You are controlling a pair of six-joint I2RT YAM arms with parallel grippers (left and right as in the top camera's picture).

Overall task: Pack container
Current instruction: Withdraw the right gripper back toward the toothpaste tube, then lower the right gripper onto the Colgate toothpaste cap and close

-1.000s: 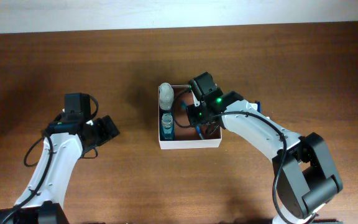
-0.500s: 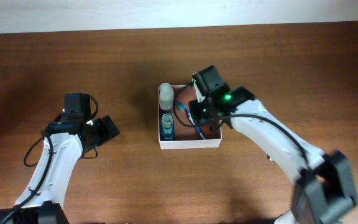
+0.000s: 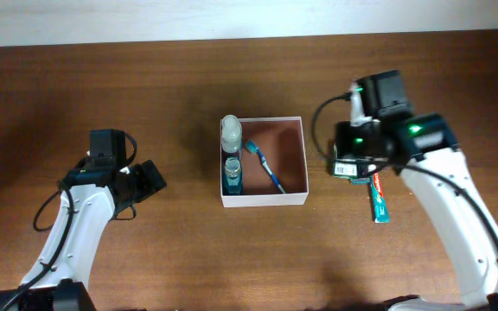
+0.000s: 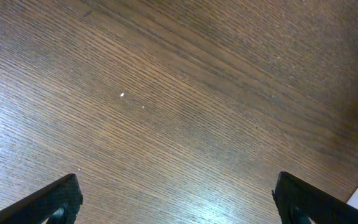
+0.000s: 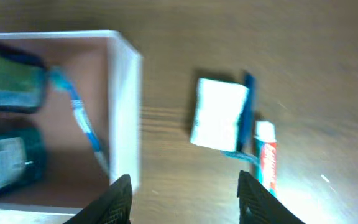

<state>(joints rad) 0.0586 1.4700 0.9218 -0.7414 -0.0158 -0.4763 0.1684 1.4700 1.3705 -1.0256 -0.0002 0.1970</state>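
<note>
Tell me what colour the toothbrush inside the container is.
The toothbrush in the container is blue; the overhead view shows it best.

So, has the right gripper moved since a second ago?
Yes. The right gripper was over the container; now it is to the container's right, above the table near the toothpaste.

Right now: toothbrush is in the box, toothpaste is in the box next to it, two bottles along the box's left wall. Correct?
One thing is off. The toothpaste is not in the box; it lies on the table, outside the box's right wall. The toothbrush is inside, and the two bottles sit along the left wall. The overhead view shows it, and the right wrist view agrees.
</note>
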